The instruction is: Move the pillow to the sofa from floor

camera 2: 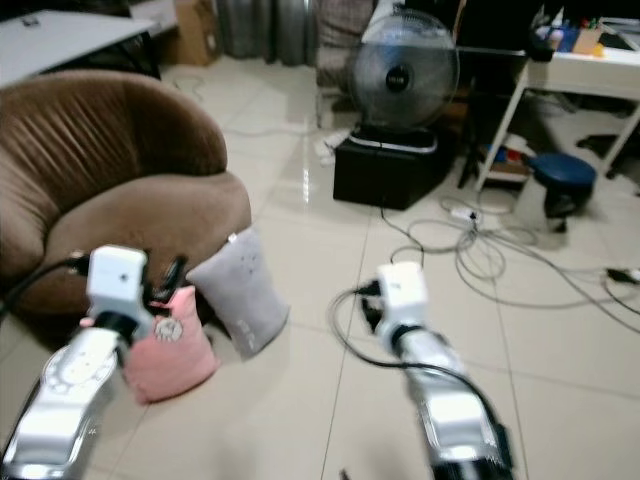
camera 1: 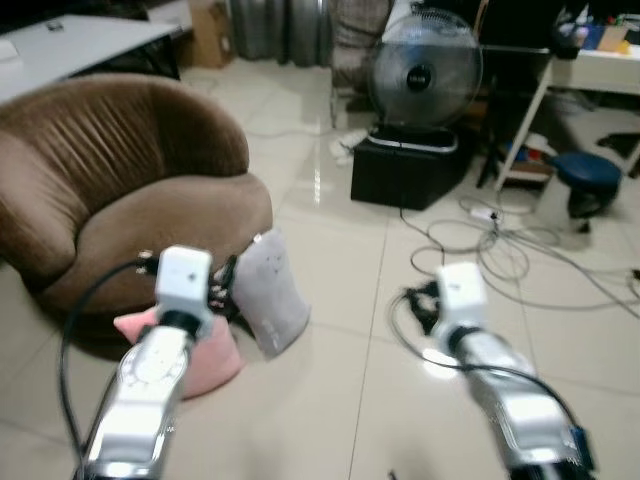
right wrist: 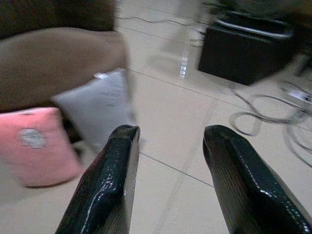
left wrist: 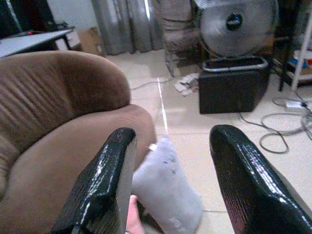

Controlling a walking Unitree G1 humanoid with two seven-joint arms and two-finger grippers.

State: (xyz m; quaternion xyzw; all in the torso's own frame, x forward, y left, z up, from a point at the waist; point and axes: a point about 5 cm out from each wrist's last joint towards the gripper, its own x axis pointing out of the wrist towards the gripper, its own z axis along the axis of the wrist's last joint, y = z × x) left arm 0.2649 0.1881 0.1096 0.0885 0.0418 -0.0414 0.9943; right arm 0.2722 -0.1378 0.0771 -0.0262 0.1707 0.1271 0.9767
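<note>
- Grey fabric marked the pillow (camera 1: 270,292) that leaned on its edge against the front of the brown sofa (camera 1: 150,210), on the tiled floor (camera 1: 330,400); a pink pillow (camera 2: 172,345) stood just beside it, on its left, also against the sofa.
- Both pillows were on the floor, so the task sentence did not say which one was meant; taking the wrong one was, in my judgement, the first risk.
- The left tool (left wrist: 170,190) was spread wide and empty, held above the two pillows, with the grey one showing between its fingers (left wrist: 105,185).
- The right tool (right wrist: 168,180) was also spread and empty, over bare tiles and a little apart from the grey pillow.
- A soft pillow could fold or slip out of two thin fingers if only a corner was pinched, I think.
- The pink pillow was so close that a reach for the grey one might push it or catch both.
- Loose cables (camera 1: 520,255) lay on the floor to the right, near a fan (camera 1: 425,70) on a black box (camera 1: 405,170); a step there could snag them.
- No container with contents could be made out; what the black box held was not visible.
</note>
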